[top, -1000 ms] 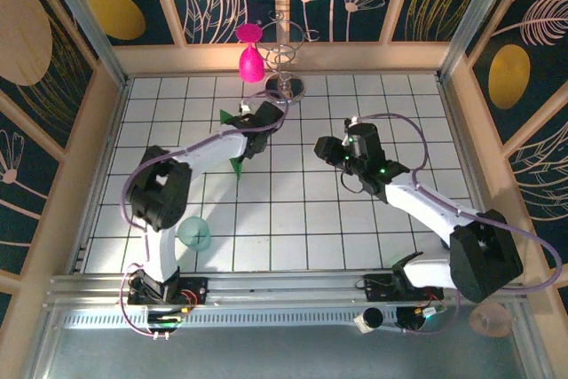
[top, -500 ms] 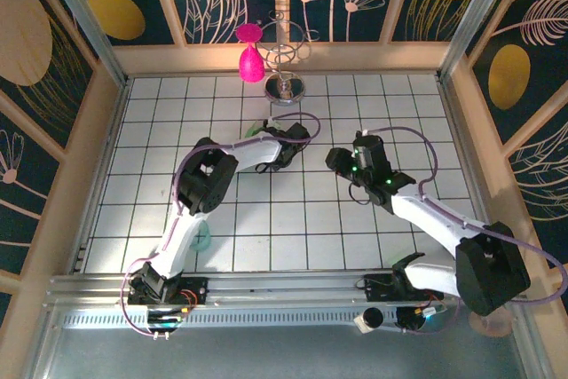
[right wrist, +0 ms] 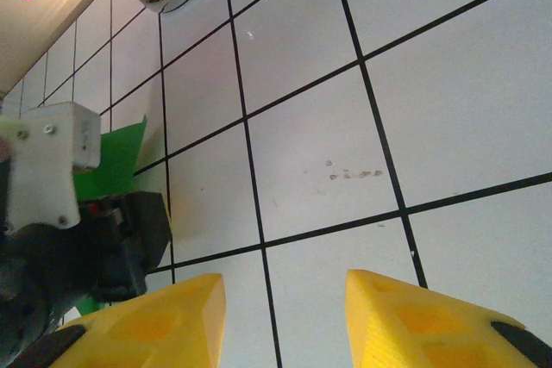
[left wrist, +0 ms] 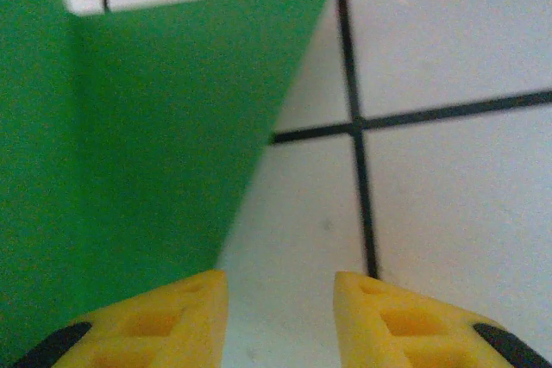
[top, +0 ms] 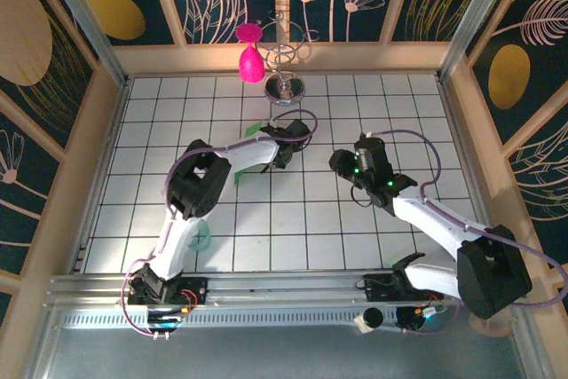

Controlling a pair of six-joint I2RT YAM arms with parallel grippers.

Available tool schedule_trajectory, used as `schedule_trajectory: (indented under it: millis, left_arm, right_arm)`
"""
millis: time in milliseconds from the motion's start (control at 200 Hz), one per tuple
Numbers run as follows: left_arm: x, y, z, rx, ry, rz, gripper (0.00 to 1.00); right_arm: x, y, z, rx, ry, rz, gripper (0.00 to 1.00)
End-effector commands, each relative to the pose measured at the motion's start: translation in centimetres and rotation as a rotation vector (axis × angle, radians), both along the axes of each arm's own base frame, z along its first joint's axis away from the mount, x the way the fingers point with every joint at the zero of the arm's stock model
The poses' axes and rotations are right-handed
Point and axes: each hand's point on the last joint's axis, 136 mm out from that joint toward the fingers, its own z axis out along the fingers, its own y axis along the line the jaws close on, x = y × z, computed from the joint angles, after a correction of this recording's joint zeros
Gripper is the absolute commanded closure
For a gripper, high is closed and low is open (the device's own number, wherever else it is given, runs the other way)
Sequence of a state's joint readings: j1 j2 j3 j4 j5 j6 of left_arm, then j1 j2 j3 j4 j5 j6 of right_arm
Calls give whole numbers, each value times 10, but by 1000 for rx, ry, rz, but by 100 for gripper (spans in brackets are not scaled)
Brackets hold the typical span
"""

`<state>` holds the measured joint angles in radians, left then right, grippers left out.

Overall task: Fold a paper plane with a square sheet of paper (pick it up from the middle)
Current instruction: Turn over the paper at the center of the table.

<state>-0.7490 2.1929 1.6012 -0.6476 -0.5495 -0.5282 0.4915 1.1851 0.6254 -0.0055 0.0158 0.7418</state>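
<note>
Apparently the left gripper (left wrist: pixel 280 286) hangs low with its jaws apart and empty, at the edge of the partly folded green paper sheet (left wrist: pixel 147 152), which lies toward the far edge of the tiled table (left wrist: pixel 448 32). It is probably there to press a crease. The right gripper (right wrist: pixel 285 290) hovers open nearby, leaving room.

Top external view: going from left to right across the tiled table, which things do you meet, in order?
In order: teal cup → pink teardrop object → left tool → right tool.
</note>
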Motion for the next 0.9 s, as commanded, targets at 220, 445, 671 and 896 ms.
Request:
schedule_trajectory:
  millis: [220,445,671,896]
  left_arm:
    - [-43,-72,59,-607,76,-68,54]
    - [-68,-78,93,-800,70,-133,46]
    - [-48,-16,78,-746,-8,-17,42]
    - [-34,9,54,-736,-11,31,41]
  right_arm:
    - [2,-13,4,4,-23,-68,57]
    - [4,-8,4,31,-21,-60,51]
    - [9,3,-1,56,-2,-29,50]
    - [10,12,-6,88,18,-3,50]
